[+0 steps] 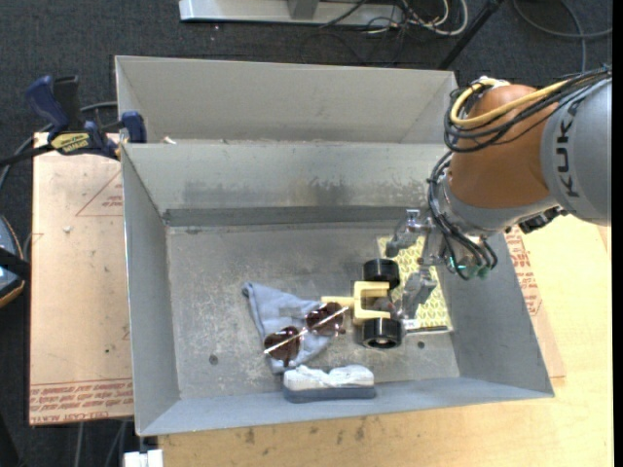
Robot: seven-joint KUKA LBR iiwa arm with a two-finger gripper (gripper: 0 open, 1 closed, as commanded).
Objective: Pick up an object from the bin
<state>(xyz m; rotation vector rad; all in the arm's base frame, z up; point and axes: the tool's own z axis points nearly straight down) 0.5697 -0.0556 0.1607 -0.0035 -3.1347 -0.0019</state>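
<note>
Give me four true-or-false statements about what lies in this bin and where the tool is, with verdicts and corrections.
1. The sunglasses with dark red lenses lie partly on a crumpled grey cloth. True.
2. The tool grips the sunglasses. False: its fingers stand apart over the right of the bin's floor, beside a black-and-tan object; the sunglasses lie left of it.
3. A white oblong object lies by the bin's near wall, below the sunglasses in the view. True.
4. The yellow patterned card lies in the bin's left half. False: it lies flat on the right, under the tool.
</note>
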